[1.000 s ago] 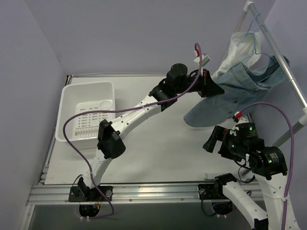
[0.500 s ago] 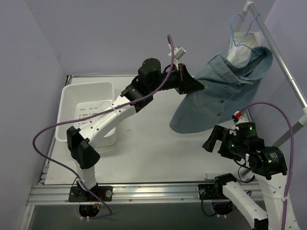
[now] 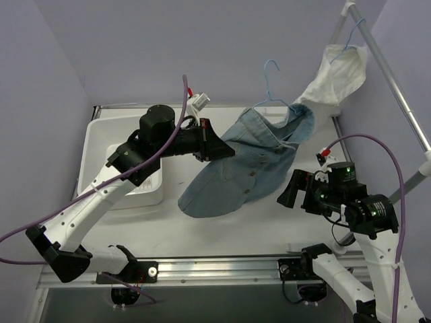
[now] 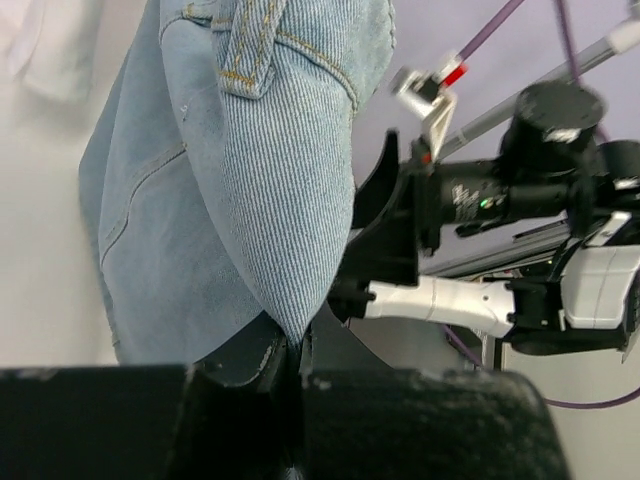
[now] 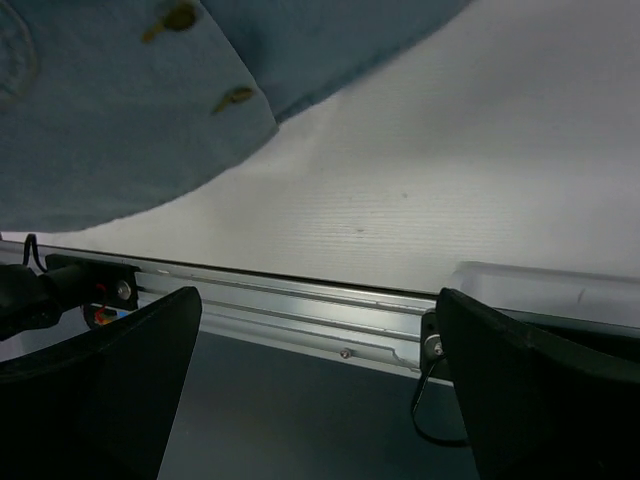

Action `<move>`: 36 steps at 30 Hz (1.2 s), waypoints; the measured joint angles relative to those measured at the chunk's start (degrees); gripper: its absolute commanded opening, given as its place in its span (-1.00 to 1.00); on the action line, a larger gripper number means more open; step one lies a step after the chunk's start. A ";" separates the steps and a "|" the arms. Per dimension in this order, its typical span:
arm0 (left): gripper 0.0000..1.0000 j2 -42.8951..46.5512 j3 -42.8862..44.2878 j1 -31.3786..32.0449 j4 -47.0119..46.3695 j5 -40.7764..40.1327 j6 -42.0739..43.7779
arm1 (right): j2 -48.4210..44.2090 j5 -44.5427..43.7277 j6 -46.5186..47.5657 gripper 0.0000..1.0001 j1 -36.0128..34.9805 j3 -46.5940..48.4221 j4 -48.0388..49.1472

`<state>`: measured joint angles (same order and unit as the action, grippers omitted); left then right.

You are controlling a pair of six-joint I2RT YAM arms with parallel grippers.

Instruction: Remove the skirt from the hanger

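Holding the skirt [image 3: 242, 168] in the air by one edge, with the hanger [image 3: 273, 101] apparently still in its waistband.
The left gripper [image 3: 217, 147] pinches a denim fold, jaws pressed together. The skirt's long axis runs from the hem at lower left up and right to the hanger. The right gripper [image 3: 291, 192], jaws spread and empty, sits just beside the skirt's right end and is the farther arm from the hanger.

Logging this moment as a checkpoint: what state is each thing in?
left gripper, shut on the skirt's edge.
right gripper, open, empty.
skirt, hanging from the left gripper.
hanger, off the rail, at the skirt's waist.
white garment, hanging on the rail.
bin, upright on the table.
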<state>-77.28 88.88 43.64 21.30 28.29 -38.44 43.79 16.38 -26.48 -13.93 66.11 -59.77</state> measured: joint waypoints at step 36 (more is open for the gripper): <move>-0.95 16.83 -13.88 9.73 15.45 -10.54 -3.41 | 22.23 13.94 1.03 0.70 -1.07 22.12 16.55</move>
<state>-60.45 75.00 53.36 36.75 17.76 -41.85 66.02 30.33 -25.45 -15.00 88.23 -43.22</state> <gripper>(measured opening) 0.072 0.858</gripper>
